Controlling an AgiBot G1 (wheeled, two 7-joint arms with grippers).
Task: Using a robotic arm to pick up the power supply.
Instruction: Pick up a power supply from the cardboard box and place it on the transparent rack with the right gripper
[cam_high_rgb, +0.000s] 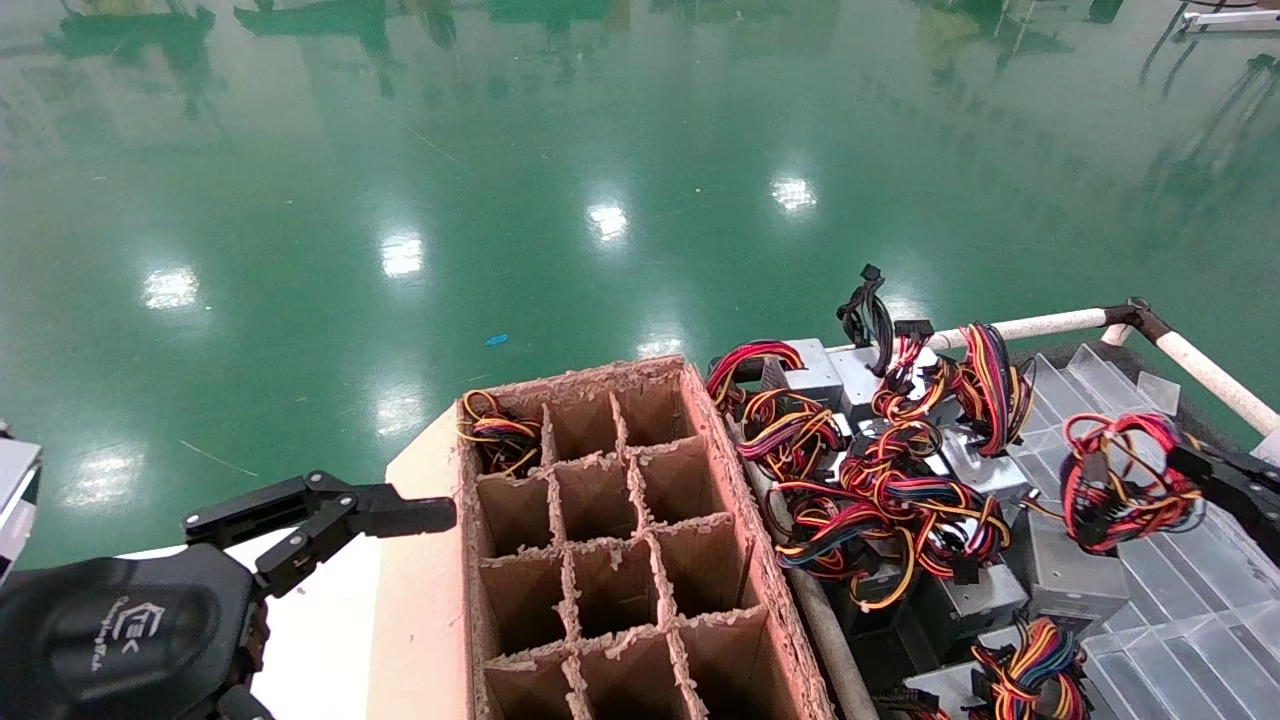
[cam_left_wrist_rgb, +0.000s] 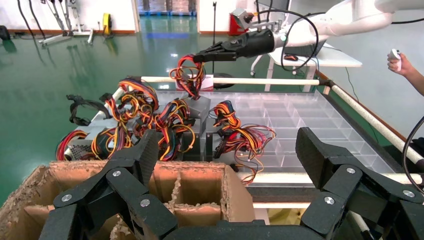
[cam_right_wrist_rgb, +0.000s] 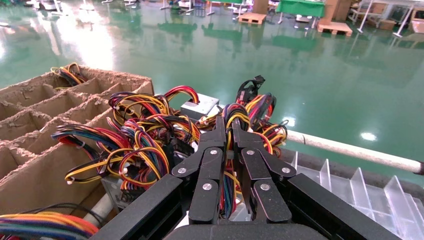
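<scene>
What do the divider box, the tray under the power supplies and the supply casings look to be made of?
Divider box: brown corrugated cardboard, matte, with frayed, torn edges. Tray: clear plastic, glossy, by its see-through ribbed cells. Power supply casings: grey sheet metal, dull finish, likely steel, though that is not certain. The right gripper is shut on the power supply's wire bundle; the left gripper hangs open beside the box.

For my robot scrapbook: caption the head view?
Right tool pinches a power supply's wire bundle; left tool waits open.

Power supplies (cam_high_rgb: 880, 480) lie right of the divided carton (cam_high_rgb: 610, 540) (one cell occupied).
</scene>
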